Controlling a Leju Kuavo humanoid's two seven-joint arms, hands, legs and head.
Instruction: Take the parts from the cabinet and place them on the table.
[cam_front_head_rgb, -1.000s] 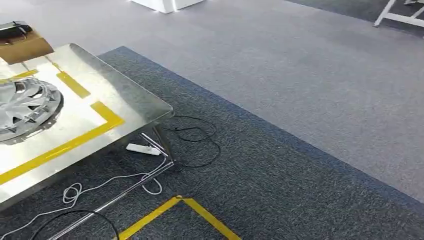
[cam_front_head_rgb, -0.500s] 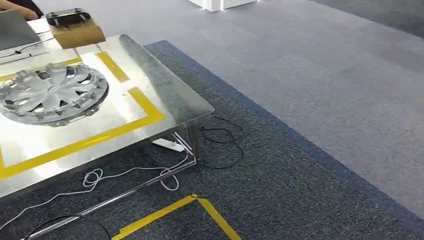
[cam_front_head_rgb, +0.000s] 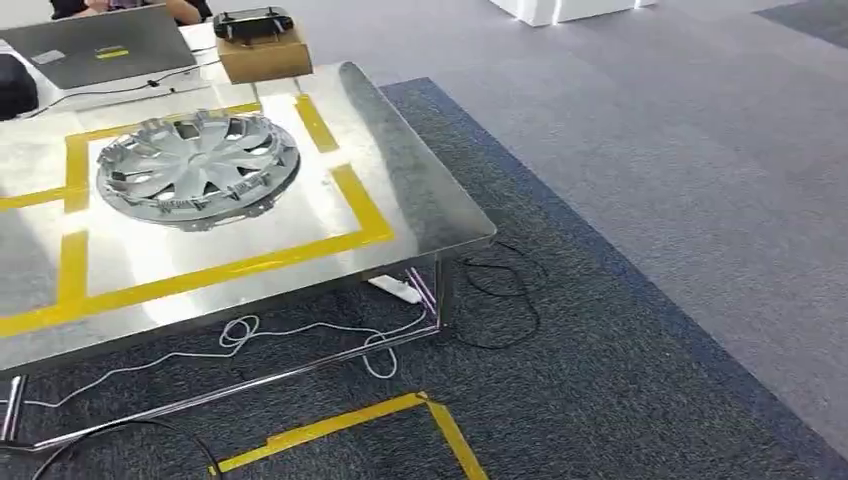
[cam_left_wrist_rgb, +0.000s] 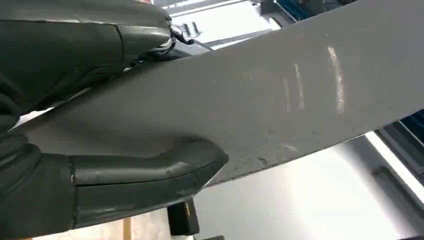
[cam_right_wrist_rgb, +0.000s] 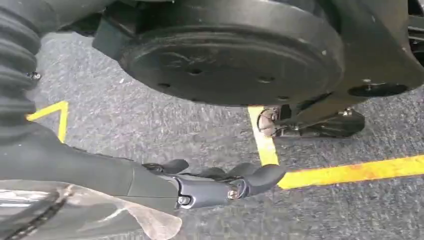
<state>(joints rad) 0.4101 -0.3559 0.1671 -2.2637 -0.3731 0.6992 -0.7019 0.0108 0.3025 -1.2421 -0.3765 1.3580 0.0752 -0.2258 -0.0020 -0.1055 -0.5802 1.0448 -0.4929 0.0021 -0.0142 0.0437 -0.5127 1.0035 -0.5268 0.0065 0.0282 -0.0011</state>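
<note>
From the head view, a low table (cam_front_head_rgb: 420, 190) with a polished, mirror-like metal top stood on thin chrome legs over dark blue-grey carpet (cam_front_head_rgb: 620, 380). Strips of yellow tape (cam_front_head_rgb: 230, 268) marked a rectangle on the tabletop, and inside that rectangle lay a silver hubcap (cam_front_head_rgb: 197, 168), round, domed and many-spoked, resting flat on the metal. At the far end of the table sat a brown cardboard box (cam_front_head_rgb: 264, 58) with a black device (cam_front_head_rgb: 252, 22) on top, and beside it a grey laptop (cam_front_head_rgb: 95, 48), its lid open. Under the table a white power strip (cam_front_head_rgb: 396, 290) lay on the carpet, with a thin white cable (cam_front_head_rgb: 250, 335) looping away from it and a black cable (cam_front_head_rgb: 505, 300) coiled near the table leg. More yellow tape (cam_front_head_rgb: 350, 422) formed a corner on the carpet nearer the robot.

In the left wrist view, the left hand (cam_left_wrist_rgb: 100, 125) gripped a broad, flat, smooth grey part (cam_left_wrist_rgb: 280, 105) with faint scuffs and glossy highlights; the thick thumb (cam_left_wrist_rgb: 150, 172) pressed one face and darker fingers (cam_left_wrist_rgb: 85, 35) lay against the other.

In the right wrist view, the right hand (cam_right_wrist_rgb: 210, 182) hung over the coarse grey carpet and its yellow tape lines, fingers (cam_right_wrist_rgb: 260, 176) loosely curled in, nothing visible between them. A crinkled clear plastic sheet (cam_right_wrist_rgb: 90, 210) showed beside the wrist; whether the hand touched it I could not tell.
</note>
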